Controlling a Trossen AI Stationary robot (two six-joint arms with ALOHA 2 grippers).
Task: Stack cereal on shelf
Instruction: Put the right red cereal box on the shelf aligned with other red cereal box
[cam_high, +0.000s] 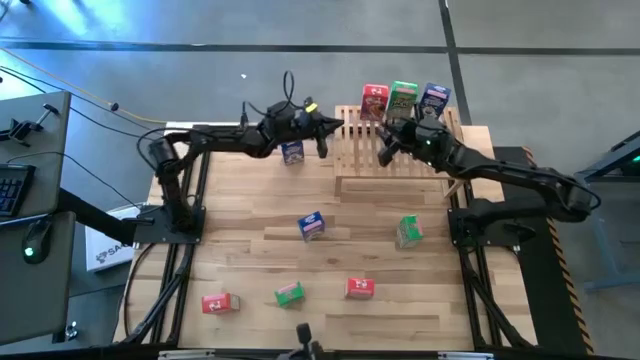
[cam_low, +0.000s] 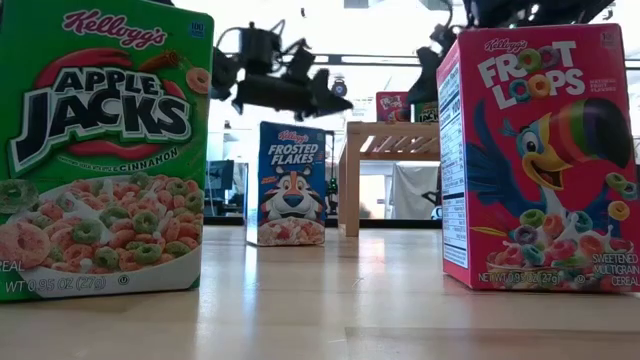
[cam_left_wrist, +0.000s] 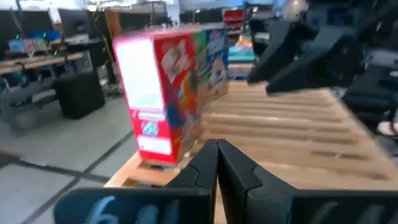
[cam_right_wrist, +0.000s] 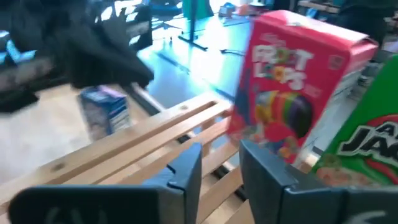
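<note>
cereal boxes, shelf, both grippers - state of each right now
shelf: three boxes upright along its far edge
red box on shelf: upright
blue box by shelf: upright on table
five other boxes: scattered on table
left gripper: shut, empty
right gripper: open, empty, over shelf

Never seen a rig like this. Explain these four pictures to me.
Two robot arms work at a wooden table. One camera looks straight down, one sits at tabletop level, and one rides on each wrist. Three cereal boxes stand on the slatted shelf: a red box, a green box and a blue box. Six others are on the table. The left end effector is shut and empty beside the shelf. The right end effector is open and empty over the slats.
</note>
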